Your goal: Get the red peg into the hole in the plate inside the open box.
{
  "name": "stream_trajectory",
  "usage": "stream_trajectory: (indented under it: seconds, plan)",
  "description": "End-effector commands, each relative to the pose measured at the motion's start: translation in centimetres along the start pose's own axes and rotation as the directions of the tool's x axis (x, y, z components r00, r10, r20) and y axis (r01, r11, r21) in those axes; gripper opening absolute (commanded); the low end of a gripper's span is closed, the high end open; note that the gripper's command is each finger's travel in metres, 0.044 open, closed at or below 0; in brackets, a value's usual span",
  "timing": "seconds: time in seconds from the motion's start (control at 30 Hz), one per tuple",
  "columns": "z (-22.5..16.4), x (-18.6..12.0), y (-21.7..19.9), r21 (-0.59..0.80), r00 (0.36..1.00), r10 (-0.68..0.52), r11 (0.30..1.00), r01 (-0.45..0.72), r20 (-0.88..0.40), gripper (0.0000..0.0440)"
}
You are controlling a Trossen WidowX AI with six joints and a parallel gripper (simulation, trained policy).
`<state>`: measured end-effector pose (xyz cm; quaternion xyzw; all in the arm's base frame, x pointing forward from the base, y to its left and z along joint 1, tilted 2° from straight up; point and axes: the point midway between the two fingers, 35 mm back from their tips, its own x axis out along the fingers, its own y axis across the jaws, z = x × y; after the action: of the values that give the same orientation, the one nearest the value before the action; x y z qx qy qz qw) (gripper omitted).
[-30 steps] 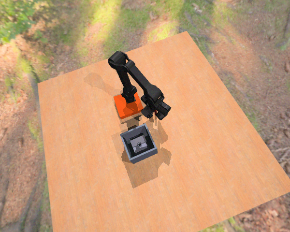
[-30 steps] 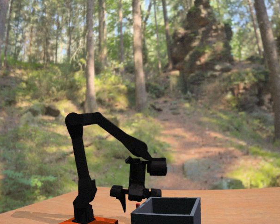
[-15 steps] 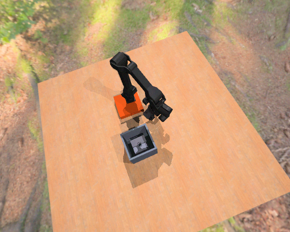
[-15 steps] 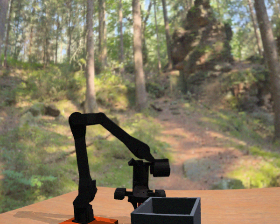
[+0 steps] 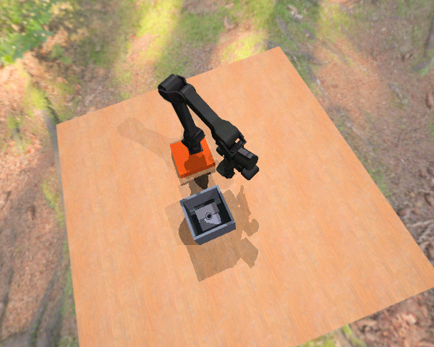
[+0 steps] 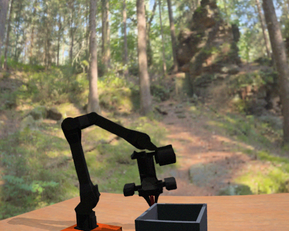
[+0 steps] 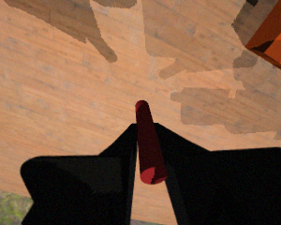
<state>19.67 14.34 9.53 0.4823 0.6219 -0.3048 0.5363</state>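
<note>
The red peg [image 6: 151, 199] [image 7: 150, 145] stands roughly upright between the black fingertips, slightly slanted. My gripper [image 6: 153, 202] [image 7: 144, 127] is shut on it, with the peg's upper end showing between the fingers and its lower end past the tips. Whether the lower end touches the table cannot be told. In the top view the arm hides the peg and the fingers. The open grey box [image 5: 217, 233] [image 6: 167, 226] stands beside the gripper, below and left of it in the top view. The plate [image 5: 201, 213] at its bottom shows a round, empty hole [image 5: 208, 215].
The arm stands on an orange base block [image 5: 179, 157] [image 6: 111, 227] [image 7: 277, 42], which is behind the box in the top view. All stand on a wooden table [image 5: 322, 242] [image 6: 251, 206]. The box walls rise around the plate. Arm shadows lie across the table.
</note>
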Motion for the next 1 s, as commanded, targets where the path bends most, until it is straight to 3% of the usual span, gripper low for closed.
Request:
stream_trajectory:
  seconds: [0.0, 0.53, 0.97]
  plan:
    - [-0.2, -2.0, 0.9, -0.020, 0.998, 0.058, 0.998, -0.058, -0.011, 0.0000]
    - [3.1, -10.5, 3.1, -0.064, 0.965, 0.238, 0.971, -0.232, 0.105, 0.0000]
    - [8.1, -13.2, 3.0, -0.016, 0.948, 0.214, 0.976, -0.216, 0.234, 0.0000]
